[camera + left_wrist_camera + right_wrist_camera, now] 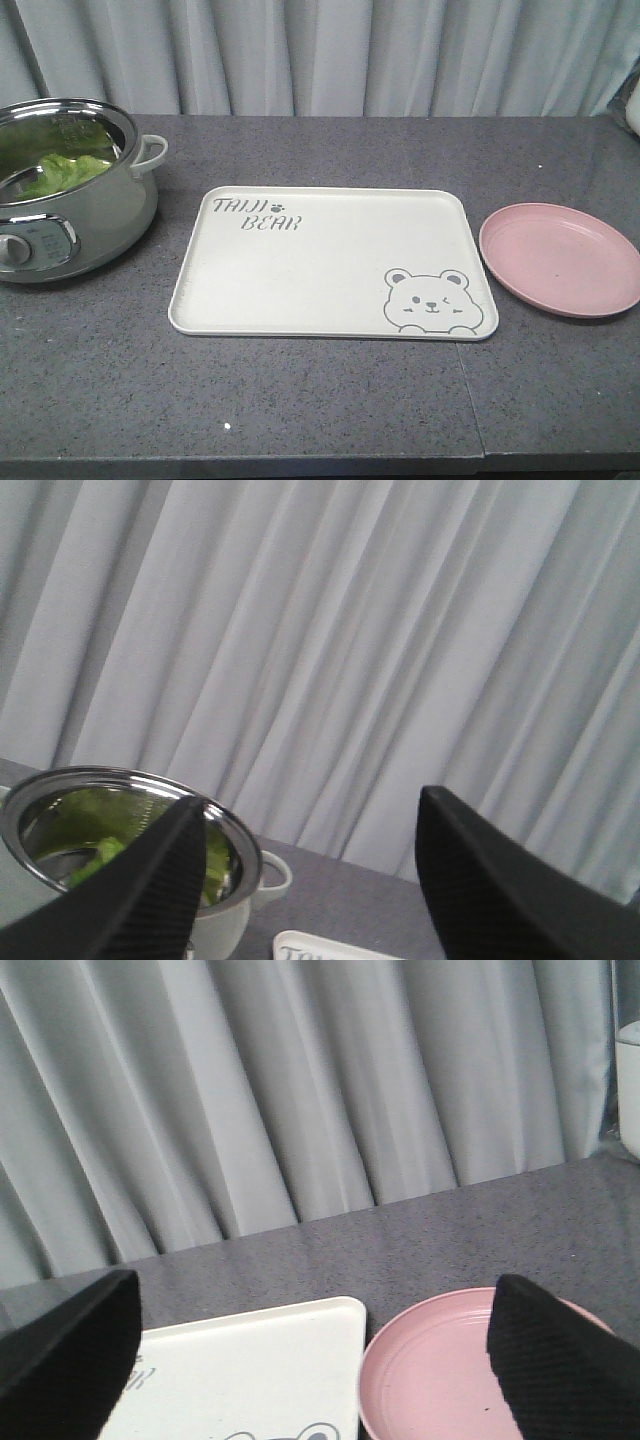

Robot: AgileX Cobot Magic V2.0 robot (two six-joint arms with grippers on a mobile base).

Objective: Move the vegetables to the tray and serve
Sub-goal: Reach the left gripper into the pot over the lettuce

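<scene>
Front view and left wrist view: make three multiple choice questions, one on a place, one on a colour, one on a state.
1. The lettuce lies: A in the pot; B on the tray; C on the plate.
2. The plate is: A blue; B pink; C white.
3. The left gripper is: A open; B shut on lettuce; C shut on the tray.
Answers: A, green leaves show inside the pot; B, it is pink beside the cream tray; A, its jaws stand apart, nothing between.
</scene>
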